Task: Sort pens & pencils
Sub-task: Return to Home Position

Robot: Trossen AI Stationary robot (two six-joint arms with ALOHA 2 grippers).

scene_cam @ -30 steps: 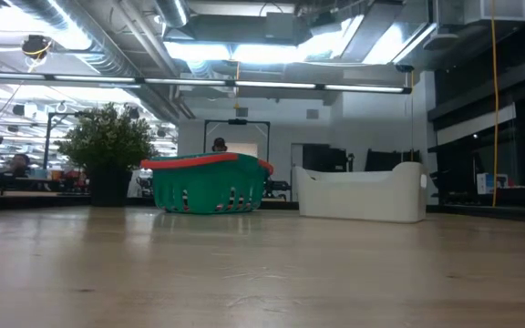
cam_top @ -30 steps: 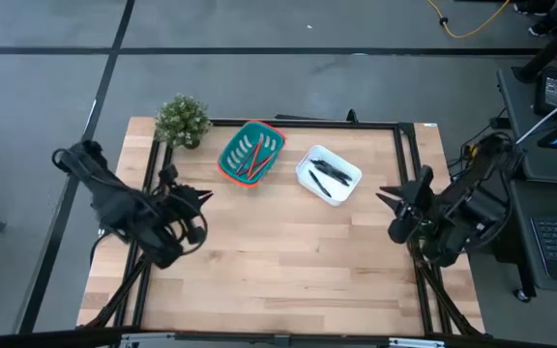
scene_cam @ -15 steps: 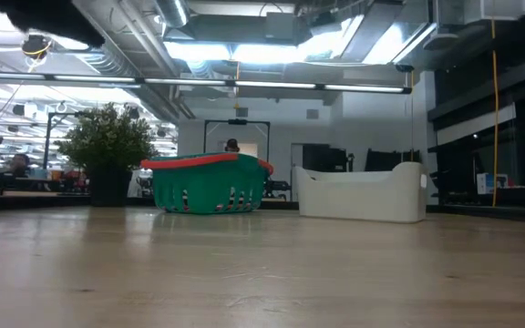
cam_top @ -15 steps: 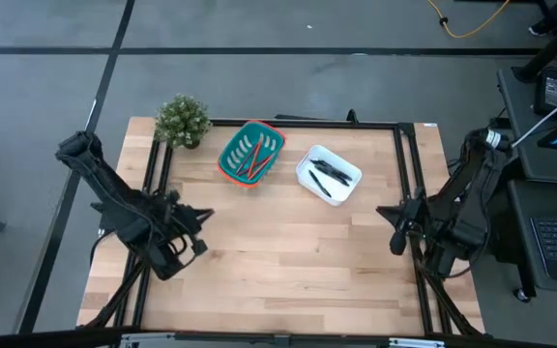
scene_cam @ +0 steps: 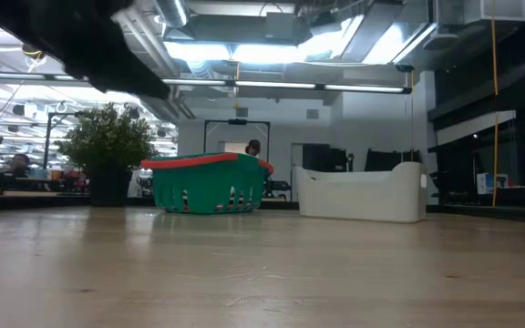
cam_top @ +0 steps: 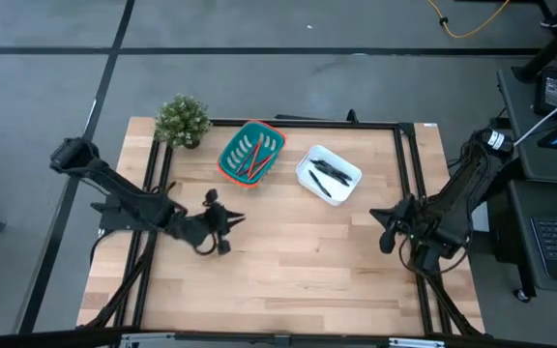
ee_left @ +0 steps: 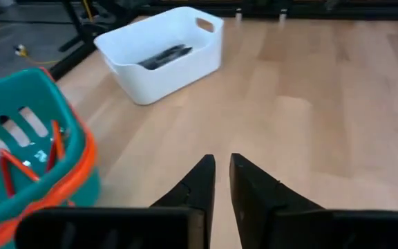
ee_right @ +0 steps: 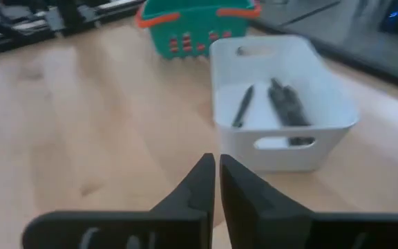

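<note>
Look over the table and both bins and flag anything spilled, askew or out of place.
Nothing stands out. The pens lie in the white bin, the pencils in the green basket, both containers upright, and no stick lies loose on the table. The left pincer and right pincer hang shut and empty over the wood.

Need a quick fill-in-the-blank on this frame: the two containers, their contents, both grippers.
1. The pens lie in the ___ bin.
2. The teal basket holds only ___.
3. The left gripper and the right gripper each hold ___.
Missing words: white; pencils; nothing.
</note>
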